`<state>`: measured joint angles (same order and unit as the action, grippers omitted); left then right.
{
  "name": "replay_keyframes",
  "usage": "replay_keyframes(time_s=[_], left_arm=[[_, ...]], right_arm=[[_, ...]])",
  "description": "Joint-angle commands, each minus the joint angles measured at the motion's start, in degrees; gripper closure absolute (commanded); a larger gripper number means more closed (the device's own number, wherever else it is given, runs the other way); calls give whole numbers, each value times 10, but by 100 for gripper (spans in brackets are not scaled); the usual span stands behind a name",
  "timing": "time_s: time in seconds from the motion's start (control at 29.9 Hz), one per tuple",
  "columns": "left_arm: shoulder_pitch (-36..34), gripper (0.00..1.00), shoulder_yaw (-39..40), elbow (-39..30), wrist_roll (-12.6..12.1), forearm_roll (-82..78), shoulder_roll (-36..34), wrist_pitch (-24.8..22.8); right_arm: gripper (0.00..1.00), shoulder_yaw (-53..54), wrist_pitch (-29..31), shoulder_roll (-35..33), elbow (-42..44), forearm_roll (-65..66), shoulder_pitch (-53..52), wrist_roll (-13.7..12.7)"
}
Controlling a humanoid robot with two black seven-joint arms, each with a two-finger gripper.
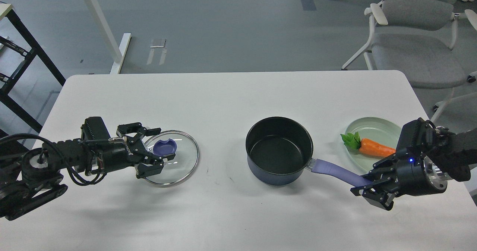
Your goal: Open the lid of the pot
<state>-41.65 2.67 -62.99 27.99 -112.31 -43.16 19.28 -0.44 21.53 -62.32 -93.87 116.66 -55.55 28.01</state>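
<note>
The lid (172, 158) is off the pot and lies flat on the white table (231, 94), on the left side, with its purple knob (165, 146) facing up. The pot (279, 150) stands well apart to the right of it, near the middle of the table, open, and its black inside shows. The long purple handle (335, 170) of the pot points to the right and toward the near edge.

The left gripper (155, 147) is at the left edge of the lid, over the glass. Its fingers are spread wide apart, one on the far side and one on the near side, and they pinch nothing. The knob is between their tips.

The right gripper (364, 187) is at the end of the pot handle, and its fingers are pressed on it from both sides.

Behind this gripper, on the right side of the table, there is a pale green plate (376, 126) with a toy carrot (370, 147) on it. On the floor far right stands a grey chair (417, 42).
</note>
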Motion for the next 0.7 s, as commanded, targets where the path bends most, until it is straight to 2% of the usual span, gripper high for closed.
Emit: replay_keyframes(time_s=[0.0, 0.1, 0.17, 0.23, 0.27, 0.33, 0.47, 0.54, 0.57, 0.67], left_arm=[[-8, 2, 6, -70, 0, 152, -29, -60], [-27, 1, 21, -121, 0, 352, -65, -166], [-38, 1, 47, -129, 0, 511, -70, -240], [-37, 1, 80, -127, 0, 647, -71, -296], [-36, 1, 94, -124, 0, 702, -70, -317], [-34, 1, 106, -119, 0, 784, -70, -336], [-34, 1, 113, -101, 0, 865, -69, -336], [-32, 1, 124, -90, 0, 895, -67, -337], [-32, 1, 128, -83, 0, 910, -65, -338], [-31, 1, 132, -72, 0, 939, -64, -336]], right_arm=[[67, 0, 0, 0, 0, 0, 0, 0], [67, 0, 0, 0, 0, 0, 0, 0], [65, 0, 0, 0, 0, 0, 0, 0], [58, 0, 0, 0, 0, -1, 0, 0], [50, 0, 0, 0, 0, -1, 0, 0], [36, 1, 0, -1, 0, -2, 0, 0], [22, 3, -1, -8, -1, -14, 0, 0], [6, 5, -1, -16, -3, -34, 0, 0], [3, 7, -1, -23, -4, -45, -2, 0], [3, 14, -7, -44, -9, -73, -14, 0]])
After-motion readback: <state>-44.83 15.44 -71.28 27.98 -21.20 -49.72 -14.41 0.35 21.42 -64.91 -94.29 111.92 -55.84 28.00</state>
